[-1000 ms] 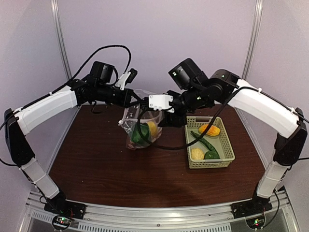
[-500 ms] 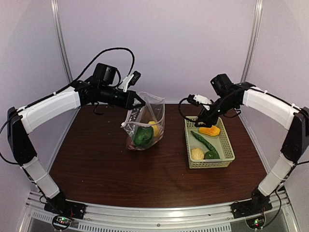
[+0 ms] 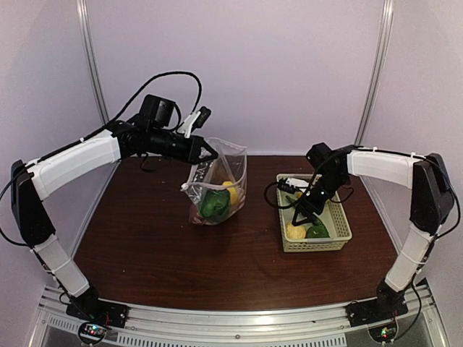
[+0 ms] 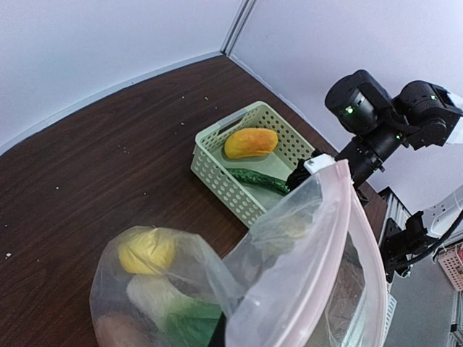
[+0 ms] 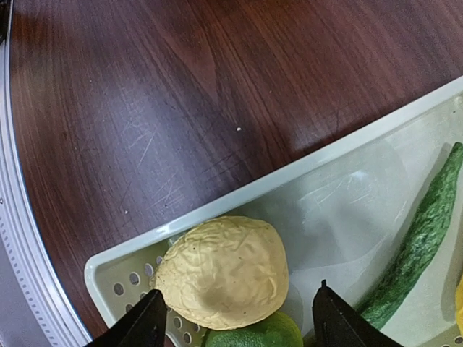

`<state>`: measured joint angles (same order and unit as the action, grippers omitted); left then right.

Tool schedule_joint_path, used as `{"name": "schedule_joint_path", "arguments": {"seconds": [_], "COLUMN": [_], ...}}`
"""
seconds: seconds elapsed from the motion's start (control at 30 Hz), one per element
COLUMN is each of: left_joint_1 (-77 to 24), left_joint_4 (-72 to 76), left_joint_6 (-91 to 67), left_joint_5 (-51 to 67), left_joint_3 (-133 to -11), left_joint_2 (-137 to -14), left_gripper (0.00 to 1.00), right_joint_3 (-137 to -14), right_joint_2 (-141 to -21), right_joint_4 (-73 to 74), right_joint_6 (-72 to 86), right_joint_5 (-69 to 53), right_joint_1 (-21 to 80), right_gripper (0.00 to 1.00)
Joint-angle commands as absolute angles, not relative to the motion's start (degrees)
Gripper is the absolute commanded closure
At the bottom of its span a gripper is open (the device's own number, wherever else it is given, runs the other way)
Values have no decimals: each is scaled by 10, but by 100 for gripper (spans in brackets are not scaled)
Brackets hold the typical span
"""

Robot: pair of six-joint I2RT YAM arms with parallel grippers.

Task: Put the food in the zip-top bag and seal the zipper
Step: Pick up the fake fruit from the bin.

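The right gripper point(image 5: 239, 322) held empty jaws wide over the probably light, rigid lemon point(image 5: 224, 271), graspable across its middle; the left gripper point(image 3: 208, 152) pinched the floppy zip-top bag point(image 3: 230, 165).

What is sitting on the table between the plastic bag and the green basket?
Nothing: only bare brown table separates the zip-top bag from the basket, as the top external view shows.

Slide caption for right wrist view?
Open right gripper poised over a pale yellow lemon in the green basket, cucumber alongside.

Glossy crinkly plastic bag point(image 3: 217, 181)
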<state>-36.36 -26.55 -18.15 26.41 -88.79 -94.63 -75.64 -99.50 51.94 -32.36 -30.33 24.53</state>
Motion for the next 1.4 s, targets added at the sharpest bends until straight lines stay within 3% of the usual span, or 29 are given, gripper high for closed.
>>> {"name": "schedule_joint_path", "arguments": {"seconds": [0.0, 0.2, 0.4, 0.63, 1.03, 1.37], "left_joint_1": [-362, -361, -361, -362, -361, -361], "left_joint_4": [-234, -234, -234, -239, -237, -230], "left_joint_6": [-185, -185, -185, -186, -185, -182], "left_joint_5": [269, 268, 265, 262, 270, 286], "left_joint_3": [-882, -882, -882, -883, -884, -882], "left_joint_2": [-951, -952, -953, -954, -958, -954], "left_gripper": [100, 100, 100, 100, 100, 100], "right_joint_3": [-740, -731, -724, -750, -929, -1138], "right_joint_2": [-1019, -1041, -1062, -1042, -898, -961], "right_joint_4": [515, 520, 533, 560, 597, 561], "right_joint_6": [-321, -327, -334, -339, -310, -294], "right_joint_5": [-313, -327, -365, -356, -369, -394], "right_joint_1": [246, 246, 246, 242, 257, 388], "right_gripper": [29, 24, 27, 48, 54, 53]}}
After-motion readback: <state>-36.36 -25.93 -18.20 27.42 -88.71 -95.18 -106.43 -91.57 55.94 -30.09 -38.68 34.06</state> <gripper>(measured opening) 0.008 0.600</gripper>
